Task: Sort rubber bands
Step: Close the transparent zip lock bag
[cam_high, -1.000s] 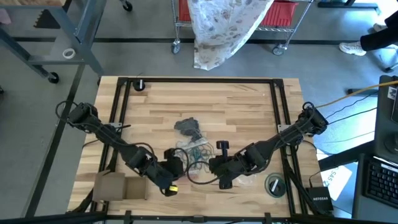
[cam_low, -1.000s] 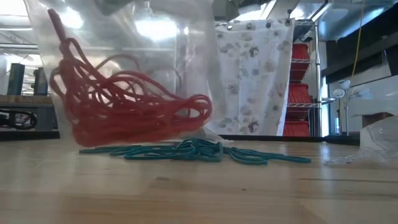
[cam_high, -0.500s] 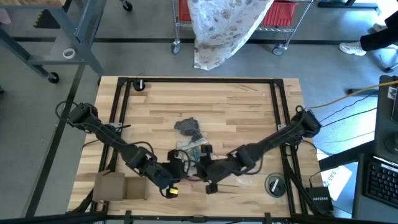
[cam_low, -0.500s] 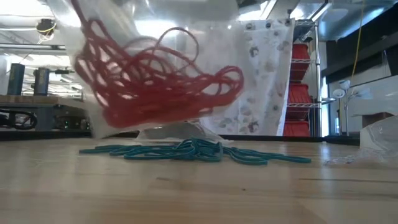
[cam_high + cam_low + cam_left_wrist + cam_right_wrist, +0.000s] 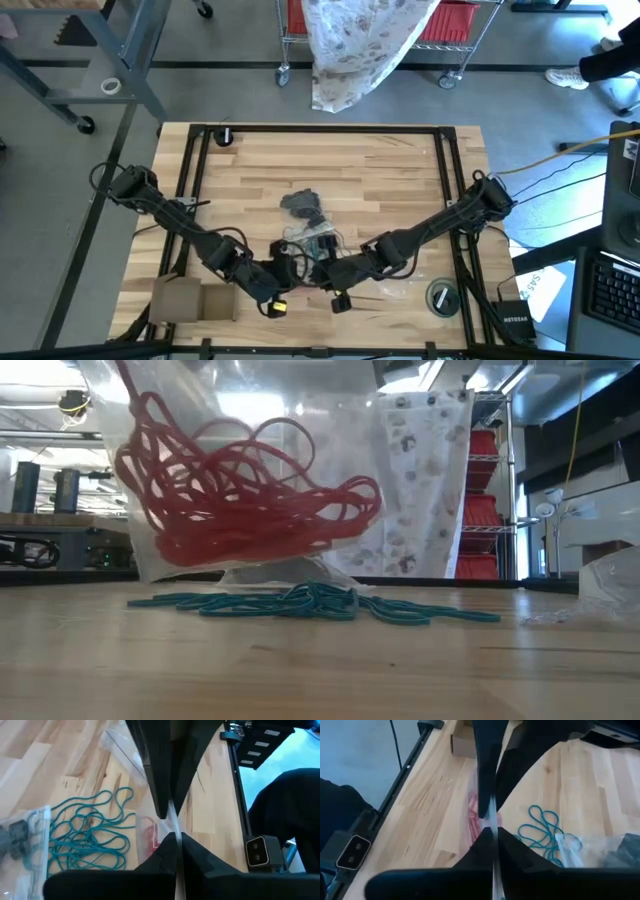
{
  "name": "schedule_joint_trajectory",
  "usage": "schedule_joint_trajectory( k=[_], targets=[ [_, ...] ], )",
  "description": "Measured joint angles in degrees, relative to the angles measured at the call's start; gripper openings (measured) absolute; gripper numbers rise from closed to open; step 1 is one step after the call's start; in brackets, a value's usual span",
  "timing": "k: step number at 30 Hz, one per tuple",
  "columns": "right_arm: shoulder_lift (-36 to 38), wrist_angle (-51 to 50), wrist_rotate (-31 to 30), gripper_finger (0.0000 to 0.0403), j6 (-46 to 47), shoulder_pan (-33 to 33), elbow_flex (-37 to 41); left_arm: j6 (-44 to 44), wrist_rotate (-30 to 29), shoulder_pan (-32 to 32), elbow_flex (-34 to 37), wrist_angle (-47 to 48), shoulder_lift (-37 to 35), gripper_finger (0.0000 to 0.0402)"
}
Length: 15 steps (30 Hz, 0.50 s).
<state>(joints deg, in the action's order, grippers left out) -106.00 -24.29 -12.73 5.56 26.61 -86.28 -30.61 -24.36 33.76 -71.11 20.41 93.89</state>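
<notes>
A clear plastic bag with red rubber bands hangs above the table, near its front edge. My left gripper and my right gripper meet at the bag's top, both shut on it. Loose teal rubber bands lie flat on the wood just beyond the grippers, under the bag in the low view. Dark grey bands sit in another clear bag farther back. My left gripper pinches the clear bag's top edge between its two fingers, slanting down from the table's left. The bag hangs below, clear of the wood. My right gripper pinches the same top edge between its two fingers, slanting down from the table's right, tip to tip with the left one.
A cardboard box sits at the near left corner. A round lid-like object and an empty clear bag lie near right. A black frame edges the table. Bare wood lies toward the far side.
My right gripper has gone toward the table's left and a little down, up to the left gripper, and has taken hold of the bag's top. The bag with the red bands has swung and now hangs a little higher over the teal bands.
</notes>
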Motion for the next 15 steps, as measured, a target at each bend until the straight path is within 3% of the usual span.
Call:
schedule_joint_trajectory(
  k=[15],
  targets=[
    [0.6, -4.9, -1.7, 0.0001, -0.1, 0.4, -0.2, -6.5, 1.2, 0.3, -0.2, 5.2, -0.2, 0.0]
  ],
)
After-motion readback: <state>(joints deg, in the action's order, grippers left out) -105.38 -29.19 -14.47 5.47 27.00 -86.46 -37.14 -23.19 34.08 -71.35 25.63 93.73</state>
